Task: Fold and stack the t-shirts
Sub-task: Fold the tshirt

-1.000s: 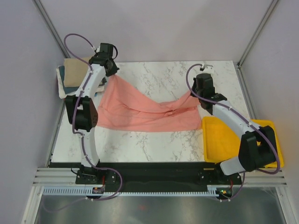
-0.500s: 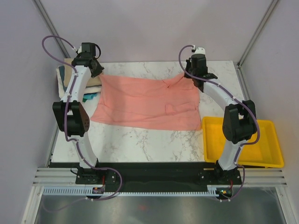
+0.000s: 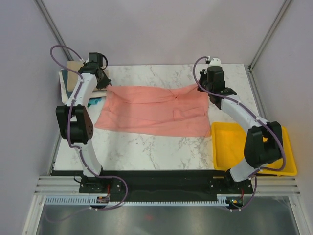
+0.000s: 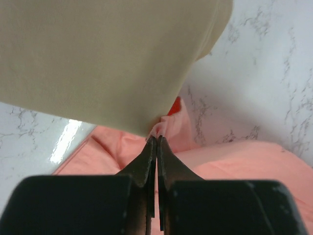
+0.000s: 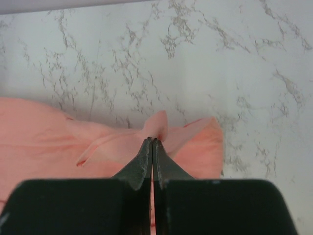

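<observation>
Veined white marble tabletop (image 3: 161, 147) carries the soft salmon-pink t-shirt (image 3: 151, 110), spread as a wrinkled rectangle across its middle, its far corners pinched into peaks between the closed jaws of the left gripper (image 4: 156, 140) and right gripper (image 5: 152, 142)

Left hand (image 4: 156, 140), jaws tight on a salmon-pink t-shirt (image 4: 244, 164) fold; tan t-shirt (image 4: 98, 58) just above; marble table (image 4: 266, 73) beyond

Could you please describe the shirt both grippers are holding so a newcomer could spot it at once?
On the marble table, look across the middle: the pink tee lies spread there, its far edge pinched by the left gripper and the right gripper. Unlike the folded stack at the far left corner, it is the one large, unfolded, salmon-pink cloth.
</observation>
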{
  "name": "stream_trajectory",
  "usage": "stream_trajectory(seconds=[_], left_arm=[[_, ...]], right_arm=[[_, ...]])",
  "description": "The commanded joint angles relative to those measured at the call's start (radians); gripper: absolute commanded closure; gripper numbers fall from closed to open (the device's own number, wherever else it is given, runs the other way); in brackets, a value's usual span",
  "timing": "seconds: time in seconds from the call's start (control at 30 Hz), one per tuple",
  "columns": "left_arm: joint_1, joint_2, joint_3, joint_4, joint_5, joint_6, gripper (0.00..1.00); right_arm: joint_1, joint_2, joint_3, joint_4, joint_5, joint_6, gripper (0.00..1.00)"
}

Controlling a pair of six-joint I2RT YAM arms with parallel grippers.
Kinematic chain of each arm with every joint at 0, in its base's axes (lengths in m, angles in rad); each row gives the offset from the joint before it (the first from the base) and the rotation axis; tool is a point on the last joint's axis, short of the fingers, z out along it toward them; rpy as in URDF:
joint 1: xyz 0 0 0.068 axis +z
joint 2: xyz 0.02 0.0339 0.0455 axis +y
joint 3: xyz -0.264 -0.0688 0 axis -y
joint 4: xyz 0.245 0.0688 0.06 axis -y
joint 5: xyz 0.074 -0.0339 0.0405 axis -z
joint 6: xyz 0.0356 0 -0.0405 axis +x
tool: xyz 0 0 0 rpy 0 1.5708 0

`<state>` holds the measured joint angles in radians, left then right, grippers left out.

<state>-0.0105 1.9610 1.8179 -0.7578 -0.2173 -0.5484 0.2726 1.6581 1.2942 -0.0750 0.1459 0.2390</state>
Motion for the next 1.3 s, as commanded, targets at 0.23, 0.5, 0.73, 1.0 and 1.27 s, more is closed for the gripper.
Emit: stream_trajectory(seconds=[0.23, 0.5, 0.73, 1.0, 1.27], left_arm=[[0.007, -0.194, -0.358, 0.081, -0.088, -0.019, 0.98], [0.044, -0.261, -0.532, 0.107, -0.116, -0.116, 0.94], [0.081, -0.341, -0.594, 0.137, -0.087, -0.131, 0.4], [0.037, -0.4, -0.608, 0.189, -0.077, -0.093, 0.23], [-0.124, -0.208, -0.58, 0.224, -0.019, -0.065, 0.25]], right_arm=[[0.0, -0.354, -0.423, -0.011, -0.022, 0.134, 1.0], [0.0, -0.48, -0.598, -0.031, 0.034, 0.233, 0.9], [0.0, -0.54, -0.569, -0.106, 0.051, 0.244, 0.33], [0.065, -0.519, -0.518, -0.071, -0.071, 0.335, 0.33], [0.097, -0.103, -0.406, -0.101, -0.144, 0.465, 0.35]])
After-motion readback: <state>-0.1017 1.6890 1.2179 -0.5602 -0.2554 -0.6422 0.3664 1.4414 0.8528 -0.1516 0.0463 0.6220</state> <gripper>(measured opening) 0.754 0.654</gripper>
